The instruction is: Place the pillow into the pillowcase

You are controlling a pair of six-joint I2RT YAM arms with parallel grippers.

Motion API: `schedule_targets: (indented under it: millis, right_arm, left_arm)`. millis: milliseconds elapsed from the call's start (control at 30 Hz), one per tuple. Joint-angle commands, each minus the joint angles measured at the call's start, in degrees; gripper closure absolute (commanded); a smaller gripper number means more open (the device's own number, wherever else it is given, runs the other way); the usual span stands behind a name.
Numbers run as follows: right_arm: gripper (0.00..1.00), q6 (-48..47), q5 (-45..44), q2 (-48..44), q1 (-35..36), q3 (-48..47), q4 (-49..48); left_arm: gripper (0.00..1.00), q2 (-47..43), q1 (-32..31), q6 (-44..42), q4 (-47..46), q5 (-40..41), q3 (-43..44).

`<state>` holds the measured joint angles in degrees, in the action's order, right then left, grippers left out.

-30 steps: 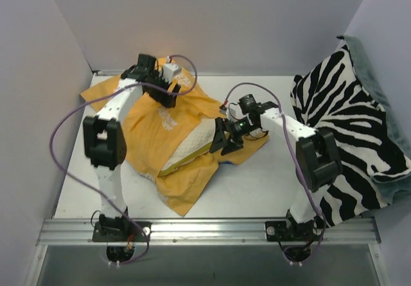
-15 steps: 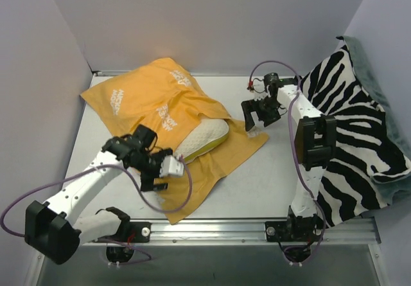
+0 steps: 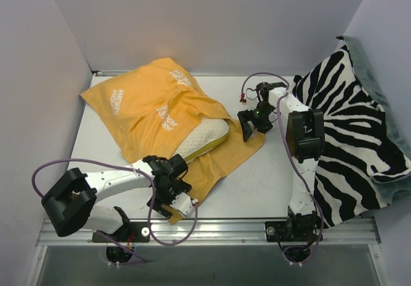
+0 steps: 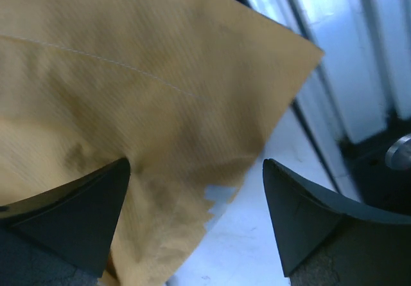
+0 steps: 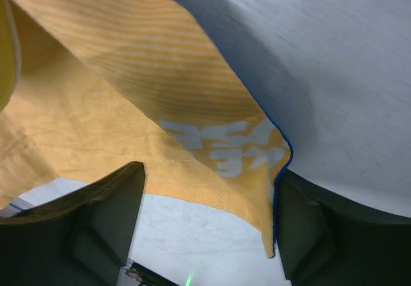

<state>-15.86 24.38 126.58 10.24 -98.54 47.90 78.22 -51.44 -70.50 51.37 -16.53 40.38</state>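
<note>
The mustard-orange pillowcase [image 3: 144, 106] lies spread over the left and middle of the table. The cream pillow [image 3: 204, 137] pokes out of its open side, its yellow-green edge facing right; the rest is under the cloth. My left gripper [image 3: 174, 202] is low at the pillowcase's near corner. In the left wrist view it [image 4: 196, 202] is open with the orange cloth [image 4: 128, 93] lying between the jaws. My right gripper [image 3: 249, 126] is at the pillowcase's right corner. In the right wrist view it [image 5: 205, 215] is open, straddling a cloth corner [image 5: 128, 87] with a white lettering patch [image 5: 218, 148].
A zebra-striped blanket [image 3: 347, 119] is heaped along the right side, against the right arm. An aluminium rail [image 3: 212, 229] runs along the near edge, close to my left gripper. Grey walls close in the left, back and right.
My left arm has swung from the pillowcase's far side to its near corner. My right gripper has left the pillow, gone right, and come down on the right corner.
</note>
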Motion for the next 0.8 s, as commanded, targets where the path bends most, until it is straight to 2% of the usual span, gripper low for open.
schedule_targets:
  millis: [0,33,100,133,167,200,233,333,367,467,500,533,567,600,633,667,700,733,767]
  right_arm:
    - [0.34,-1.8,5.0,3.7,0.8,-2.3,5.3]
    - [0.48,-2.9,6.5,3.8,0.8,-2.5,6.4]
    - [0.66,-3.6,11.2,3.0,0.6,-2.4,8.3]
    - [0.97,-3.7,13.5,2.3,0.3,-2.2,8.5]
    - [1.00,-3.0,15.8,1.0,-0.1,-1.6,9.0]
    - [1.00,-2.6,21.2,-2.2,-1.4,-1.1,9.5]
    - [1.00,-2.1,23.7,-4.2,-2.1,-0.6,9.4]
    - [1.00,1.9,33.8,-13.6,-6.4,-0.7,8.8]
    - [1.00,3.3,35.7,-15.7,-7.9,-1.4,8.6]
    - [1.00,12.3,42.1,-23.2,-13.0,-6.6,5.6]
    - [1.00,18.1,43.1,-26.4,-14.2,-8.0,4.0]
    - [1.00,22.3,44.0,-28.0,-17.0,-10.5,1.8]
    - [1.00,26.8,45.6,-29.6,-18.5,-11.3,-5.8]
    - [1.00,38.6,46.1,-32.8,-20.2,-11.8,-11.4]
    - [1.00,44.8,46.3,-34.4,-22.0,-12.5,-18.0]
    - [1.00,51.0,45.5,-35.8,-26.0,-12.6,-32.4]
    - [1.00,59.4,45.3,-37.9,-28.1,-12.9,-41.0]
    - [1.00,76.3,45.1,-38.3,-30.1,-13.4,-51.0]
    - [1.00,85.4,44.6,-38.4,-34.5,-16.9,-60.5]
  left_arm:
    - [0.07,2.4,-0.5,-2.9,-7.6,6.4,-2.5]
    - [0.17,2.5,-0.5,-2.9,-8.0,6.7,-2.7]
    - [0.34,2.0,-0.5,-2.0,-9.5,5.5,-2.7]
    - [0.60,1.5,-0.5,0.3,-10.8,4.9,-2.4]
    - [0.73,0.0,-0.5,2.0,-12.9,4.4,-1.5]
    - [0.89,-0.9,-0.6,3.7,-13.6,4.1,-0.6]
    - [1.00,-2.1,-0.4,7.6,-14.4,4.1,0.4]
    - [1.00,-10.0,1.5,14.9,-15.9,3.1,5.7]
    - [1.00,-15.1,3.3,16.6,-16.0,2.6,7.3]
    - [1.00,-23.2,8.7,24.5,-18.7,2.0,14.6]
    - [1.00,-24.4,10.2,28.9,-19.8,2.7,16.8]
    - [1.00,-25.1,11.5,30.8,-20.8,3.9,22.2]
    - [1.00,-25.7,14.9,32.8,-23.7,6.5,24.9]
    - [1.00,-25.6,16.6,35.9,-25.5,8.2,28.2]
    - [1.00,-25.3,18.8,37.4,-27.8,9.5,33.7]
    - [1.00,-24.2,20.7,38.7,-32.8,11.5,37.0]
    - [1.00,-23.4,25.1,41.4,-35.1,11.9,40.0]
    - [1.00,-22.2,27.1,42.5,-37.1,12.2,43.1]
    - [1.00,-20.0,28.4,43.5,-40.3,12.8,50.2]
